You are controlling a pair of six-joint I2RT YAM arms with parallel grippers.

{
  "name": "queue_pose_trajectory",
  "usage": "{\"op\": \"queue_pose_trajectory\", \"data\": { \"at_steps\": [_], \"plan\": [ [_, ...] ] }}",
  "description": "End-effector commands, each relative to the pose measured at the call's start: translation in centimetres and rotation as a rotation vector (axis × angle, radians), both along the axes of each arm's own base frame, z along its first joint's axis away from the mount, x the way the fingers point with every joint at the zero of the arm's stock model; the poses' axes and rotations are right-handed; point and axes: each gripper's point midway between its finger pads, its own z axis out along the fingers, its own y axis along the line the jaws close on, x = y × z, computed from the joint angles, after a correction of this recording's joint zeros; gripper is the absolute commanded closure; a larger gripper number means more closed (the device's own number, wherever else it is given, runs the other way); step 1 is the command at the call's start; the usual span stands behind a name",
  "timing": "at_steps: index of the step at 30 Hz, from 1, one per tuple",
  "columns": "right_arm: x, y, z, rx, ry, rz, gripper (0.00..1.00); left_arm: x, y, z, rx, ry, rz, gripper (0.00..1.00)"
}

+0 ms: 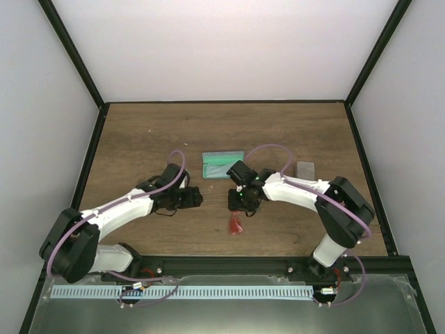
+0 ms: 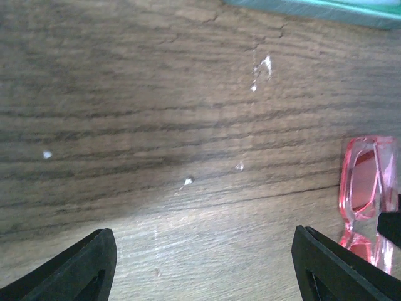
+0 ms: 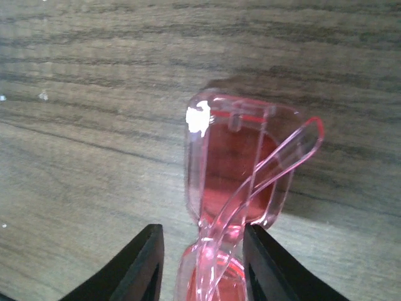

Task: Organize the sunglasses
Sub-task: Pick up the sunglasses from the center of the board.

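Sunglasses (image 3: 235, 169) sit right between the fingers of the right hand (image 3: 202, 233). One lens stretches out ahead of the fingertips, the other is cut off at the bottom of the wrist view, back toward the palm. One finger looks pressed against the frame, while at the other a sliver of wood shows, so I can't tell whether that's a real pinch or just a straddle. The frame is clear pink plastic, chunky, a rounded rectangle, with a deeper red lens. A folded temple crosses the lens on a slant, and there's a bright glint on one corner. From above the pair is only a small red smear on the near side of that hand, detail lost. Underneath is the tabletop (image 3: 75, 125): brown wood grain, a few pale specks. The left hand (image 2: 202, 233) has its fingers spread wide, only wood grain between them. The same glasses peek in off to its right, clipped by the view's edge. Beyond both hands an oblong case (image 1: 223, 165) lies open, green lining up. Out past the right hand's right side is a small grey case (image 1: 305, 168), too small to read
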Motion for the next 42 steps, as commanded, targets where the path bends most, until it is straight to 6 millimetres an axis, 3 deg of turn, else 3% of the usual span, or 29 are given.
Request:
{"op": "queue_pose_trajectory", "data": {
  "at_steps": [1, 9, 18, 28, 30, 35, 39, 42],
  "plan": [
    [0.8, 0.1, -0.2, -0.051, -0.010, -0.024, 0.66, -1.0, 0.8, -0.4, 0.002, 0.017, -0.001, 0.21],
    [1.2, 0.1, -1.4, -0.090, 0.005, -0.032, 0.75, -1.5, 1.8, -0.3, 0.025, 0.009, -0.005, 0.21],
    [1.3, 0.0, -0.3, -0.083, -0.009, -0.051, 0.86, -2.0, 2.1, -0.8, 0.016, 0.016, -0.013, 0.21],
    [2.4, 0.4, 1.2, -0.084, -0.050, -0.059, 0.87, -1.3, 1.8, -0.2, -0.002, -0.005, -0.009, 0.21],
    [2.6, 0.5, 1.3, -0.089, -0.052, -0.055, 0.84, -0.8, 1.6, 0.2, -0.007, -0.014, -0.011, 0.21],
    [2.5, 0.3, 1.4, -0.108, -0.052, -0.035, 0.58, -0.5, 1.6, 0.2, -0.003, -0.019, -0.015, 0.21],
    [1.7, -0.3, 0.7, -0.126, -0.031, -0.037, 0.55, -0.7, 1.7, -0.3, 0.000, -0.008, -0.021, 0.21],
    [1.1, -0.1, 0.6, -0.129, -0.031, -0.028, 0.61, -0.9, 1.8, -0.5, -0.002, -0.004, -0.019, 0.21]
  ]
}}
